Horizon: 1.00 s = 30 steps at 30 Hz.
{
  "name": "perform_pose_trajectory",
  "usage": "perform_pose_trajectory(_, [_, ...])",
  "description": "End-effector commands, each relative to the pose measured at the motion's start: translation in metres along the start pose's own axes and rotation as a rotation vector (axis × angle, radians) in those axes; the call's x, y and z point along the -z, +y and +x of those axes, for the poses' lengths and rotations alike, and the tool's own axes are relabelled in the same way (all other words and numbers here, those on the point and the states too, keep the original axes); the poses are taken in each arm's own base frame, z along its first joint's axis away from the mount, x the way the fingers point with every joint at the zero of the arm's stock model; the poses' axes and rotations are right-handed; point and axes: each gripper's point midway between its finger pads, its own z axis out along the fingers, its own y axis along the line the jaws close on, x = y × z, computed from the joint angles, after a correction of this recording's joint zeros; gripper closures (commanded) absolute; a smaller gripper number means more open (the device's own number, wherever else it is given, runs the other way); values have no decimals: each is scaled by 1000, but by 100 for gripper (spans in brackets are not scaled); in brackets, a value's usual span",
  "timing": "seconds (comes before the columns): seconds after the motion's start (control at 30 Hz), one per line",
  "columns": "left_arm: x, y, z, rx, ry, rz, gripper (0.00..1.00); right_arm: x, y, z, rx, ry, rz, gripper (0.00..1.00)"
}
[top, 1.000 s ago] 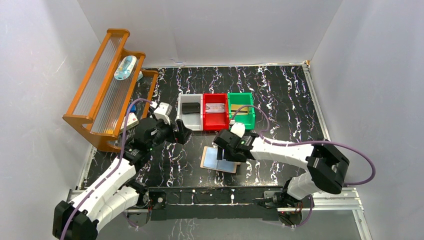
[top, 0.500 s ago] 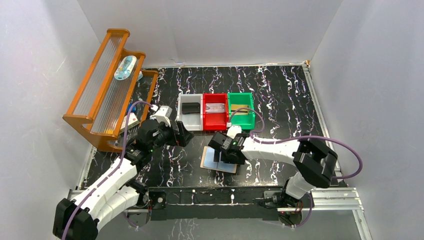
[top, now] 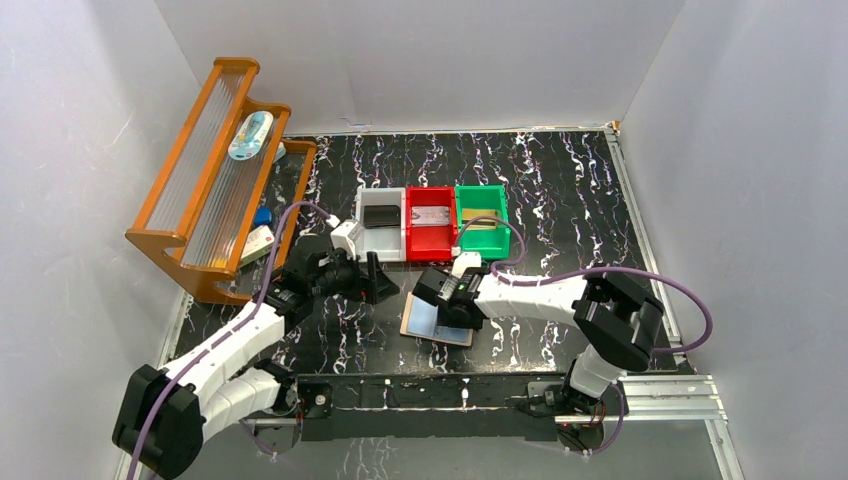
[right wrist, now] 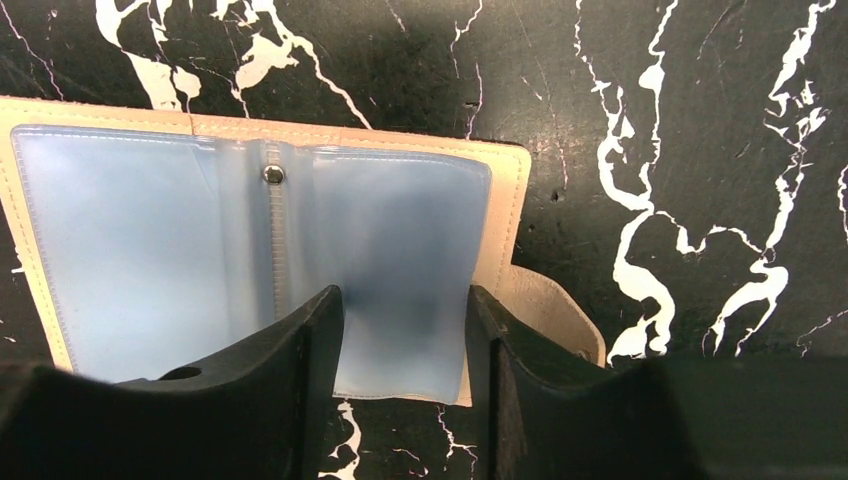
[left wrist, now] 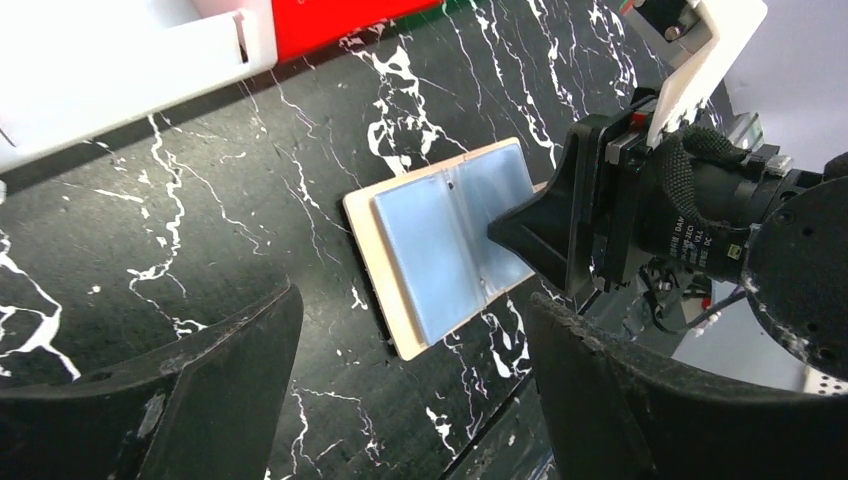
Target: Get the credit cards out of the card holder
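Note:
The card holder (top: 425,318) lies open and flat on the black marble table, tan rim up and pale blue pockets (right wrist: 150,250) showing; its strap tab (right wrist: 545,310) sticks out at one side. My right gripper (top: 452,310) is directly over its right half. The fingers (right wrist: 300,350) stand open a little and straddle the right pocket, with nothing pinched between them. Left of the holder (left wrist: 440,240), my left gripper (top: 376,284) hovers wide open and empty above the table. A black card (top: 381,216) lies in the grey bin, and a card each lies in the red and green bins.
The grey bin (top: 363,238), red bin (top: 413,240) and green bin (top: 503,228) stand in a row just behind the holder. An orange rack (top: 200,180) with small items fills the left side. The table's near edge rail runs right in front of the holder.
The left gripper has swung right, away from the rack and toward the card holder, with its jaws slightly narrower. The right gripper has stayed over the holder and its jaws have narrowed.

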Motion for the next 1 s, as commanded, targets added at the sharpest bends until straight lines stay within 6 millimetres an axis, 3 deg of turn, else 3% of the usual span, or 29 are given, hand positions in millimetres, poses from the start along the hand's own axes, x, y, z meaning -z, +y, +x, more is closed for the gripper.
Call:
perform_pose_trajectory(0.0, [0,-19,3,6,37,78,21,-7,-2,0,14,-23,23,49])
perform_pose_trajectory(0.1, [-4,-26,11,-2,71,94,23,-3,8,-3,27,-30,-26,55])
perform_pose_trajectory(0.27, [-15,-39,30,-30,139,99,24,2,32,-1,38,-15,-158,55])
perform_pose_trajectory(0.43, [-25,-43,51,-17,223,96,28,4,43,5,12,5,-237,58])
perform_pose_trajectory(0.63, [-31,-39,68,38,277,65,38,4,41,8,-16,2,-272,64])
perform_pose_trajectory(0.97, [-37,-11,92,98,342,-83,38,12,54,9,-85,38,-434,63])
